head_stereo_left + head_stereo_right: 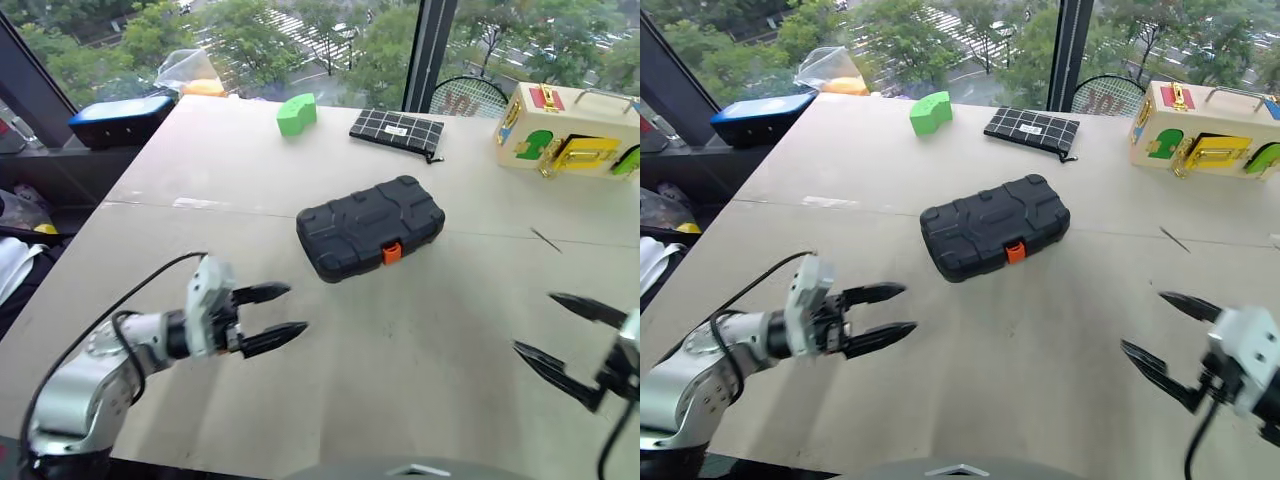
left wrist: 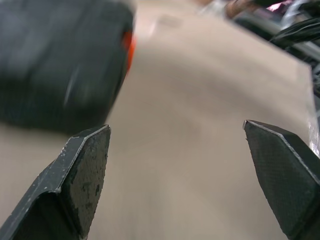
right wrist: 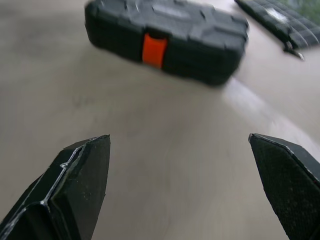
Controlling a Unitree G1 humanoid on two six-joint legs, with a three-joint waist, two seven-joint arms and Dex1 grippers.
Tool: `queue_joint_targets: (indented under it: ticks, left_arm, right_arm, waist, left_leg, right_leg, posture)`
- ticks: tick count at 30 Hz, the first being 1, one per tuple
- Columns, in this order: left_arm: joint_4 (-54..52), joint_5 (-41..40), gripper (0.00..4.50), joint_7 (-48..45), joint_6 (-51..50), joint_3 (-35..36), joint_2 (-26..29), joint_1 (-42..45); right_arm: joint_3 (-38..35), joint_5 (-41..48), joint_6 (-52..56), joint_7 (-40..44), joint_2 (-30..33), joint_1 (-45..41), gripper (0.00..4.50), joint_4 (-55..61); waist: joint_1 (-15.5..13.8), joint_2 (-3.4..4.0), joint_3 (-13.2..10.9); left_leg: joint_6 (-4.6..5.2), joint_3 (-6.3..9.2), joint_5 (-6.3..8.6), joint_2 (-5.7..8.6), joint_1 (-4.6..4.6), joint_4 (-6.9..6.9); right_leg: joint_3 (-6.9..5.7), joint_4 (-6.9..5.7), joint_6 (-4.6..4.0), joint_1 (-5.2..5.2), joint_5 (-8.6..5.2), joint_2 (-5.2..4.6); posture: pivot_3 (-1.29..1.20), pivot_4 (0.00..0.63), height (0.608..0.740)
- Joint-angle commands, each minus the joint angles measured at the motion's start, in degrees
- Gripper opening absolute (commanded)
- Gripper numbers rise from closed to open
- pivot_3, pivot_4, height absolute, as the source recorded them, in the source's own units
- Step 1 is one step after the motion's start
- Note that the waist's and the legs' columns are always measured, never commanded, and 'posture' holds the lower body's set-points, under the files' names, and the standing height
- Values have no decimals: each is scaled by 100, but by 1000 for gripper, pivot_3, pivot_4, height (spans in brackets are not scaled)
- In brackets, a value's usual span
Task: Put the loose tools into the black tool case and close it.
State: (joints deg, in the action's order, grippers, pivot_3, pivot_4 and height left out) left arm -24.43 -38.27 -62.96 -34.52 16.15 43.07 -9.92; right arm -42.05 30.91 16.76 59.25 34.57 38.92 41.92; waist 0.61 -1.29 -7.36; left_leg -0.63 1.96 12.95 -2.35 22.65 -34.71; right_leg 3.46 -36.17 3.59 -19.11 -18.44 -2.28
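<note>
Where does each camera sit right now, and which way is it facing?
Left eye, right eye: on the head, looking down over the table at the closed black tool case; left hand and right hand show, open, apart from it.
Left wrist: along its fingers, toward the case's latch side.
Right wrist: along its fingers, facing the orange latch and checked pouch.
All views share the case.

A pale beige counter (image 1: 250, 170) (1 faint seam crosses it) runs up to a big window (image 1: 330, 40) with a dark upright frame post (image 1: 432, 50). Daylight pours in; green trees (image 1: 250, 35) and a street lie below.
</note>
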Motion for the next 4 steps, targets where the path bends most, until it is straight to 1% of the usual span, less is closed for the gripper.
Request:
queue_joint_targets:
  ticks: [1, 2, 4]
  left_arm:
    - [194, 4, 4333, -245, 252, 496, 249, -292]
    - [215, -49, 4333, -273, 246, 539, 265, -371]
    - [246, -133, 4333, -325, 210, 545, 301, -454]
  right_arm:
    - [-715, 126, -541, 340, -164, 466, 4500, -114]
    - [-797, 111, -625, 386, -204, 583, 4500, -190]
    - [-839, 73, -780, 440, -249, 727, 4500, -317]
  waist:
    - [0, 15, -9]
    - [2, 13, -8]
    - [1, 11, -8]
  left_leg:
    - [0, 2, 0, -2, 0, 0]
    - [0, 1, 0, -4, -1, 0]
    - [-1, -3, 1, -3, 1, 0]
  right_leg:
    - [3, 0, -2, -1, -1, -7]
    - [7, 2, -2, -2, -1, -31]
    - [23, 15, -3, -3, -2, -46]
  posture:
    - [0, 150, 740]
    - [0, 150, 740]
    - [0, 150, 740]
